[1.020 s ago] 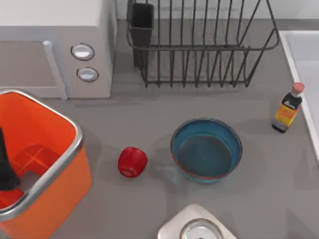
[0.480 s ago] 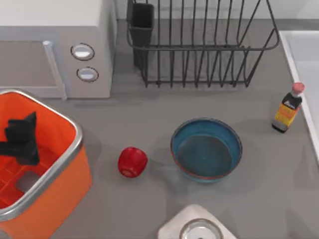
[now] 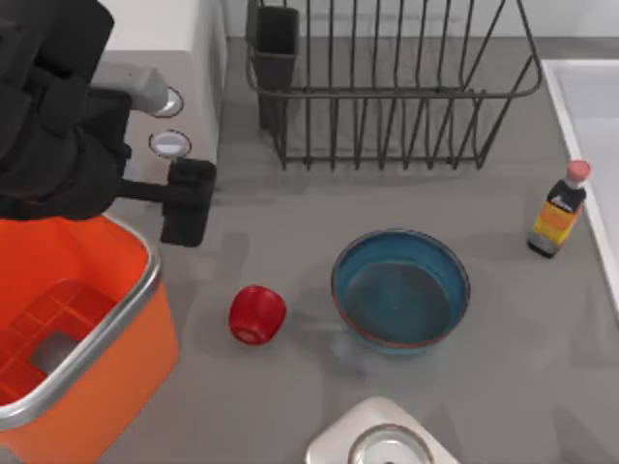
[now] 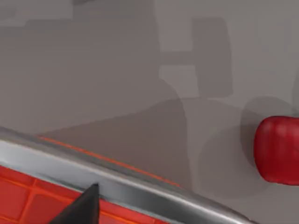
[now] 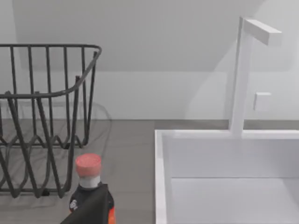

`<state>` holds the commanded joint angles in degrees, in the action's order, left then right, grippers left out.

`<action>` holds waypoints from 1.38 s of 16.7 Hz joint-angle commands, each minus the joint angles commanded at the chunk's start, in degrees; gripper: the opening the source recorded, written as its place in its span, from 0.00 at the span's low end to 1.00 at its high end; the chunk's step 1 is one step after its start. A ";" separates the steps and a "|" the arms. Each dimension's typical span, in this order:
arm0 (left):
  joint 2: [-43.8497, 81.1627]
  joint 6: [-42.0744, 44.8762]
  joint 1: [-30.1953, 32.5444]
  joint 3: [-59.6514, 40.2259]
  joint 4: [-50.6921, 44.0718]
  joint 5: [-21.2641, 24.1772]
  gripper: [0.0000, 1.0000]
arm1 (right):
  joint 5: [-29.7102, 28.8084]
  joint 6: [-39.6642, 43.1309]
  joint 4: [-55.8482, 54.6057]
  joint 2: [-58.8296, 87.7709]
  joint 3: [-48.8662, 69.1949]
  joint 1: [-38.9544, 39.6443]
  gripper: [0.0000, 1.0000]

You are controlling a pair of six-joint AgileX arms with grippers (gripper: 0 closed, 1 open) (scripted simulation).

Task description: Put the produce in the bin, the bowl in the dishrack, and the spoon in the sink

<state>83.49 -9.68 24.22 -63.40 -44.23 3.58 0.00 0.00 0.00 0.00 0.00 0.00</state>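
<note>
The red produce lies on the grey counter between the orange bin and the blue bowl, which stands upright. My left gripper hangs over the counter just past the bin's far right corner, behind the produce and apart from it. In the left wrist view the bin's silver rim runs across and the produce sits at the edge. The dishrack stands at the back, the sink at the right. A dark fingertip of my right gripper points toward the sink and dishrack. The spoon is out of view.
A white microwave stands at the back left, partly covered by my left arm. A small sauce bottle with a pink cap stands beside the sink's rim. A pale metallic object sits at the front edge.
My left arm has risen out of the bin and swung back and right; its gripper is now over the counter in front of the microwave. The produce and bowl have not moved.
</note>
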 joint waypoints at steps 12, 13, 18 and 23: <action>30.77 -3.37 9.36 -22.57 -17.86 1.17 1.00 | 0.00 0.00 0.00 0.00 0.00 0.00 1.00; 30.77 -3.37 9.36 -22.57 -17.86 1.17 1.00 | 0.00 0.00 0.00 0.00 0.00 0.00 1.00; 29.24 -2.52 8.57 -22.70 -19.12 0.32 1.00 | 0.00 0.00 0.00 0.00 0.00 0.00 1.00; 31.41 -3.00 9.00 -20.07 -14.80 1.27 1.00 | 0.00 0.00 0.00 0.00 0.00 0.00 1.00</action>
<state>114.91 -12.68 33.22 -83.47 -59.02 4.85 0.00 0.00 0.00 0.00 0.00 0.00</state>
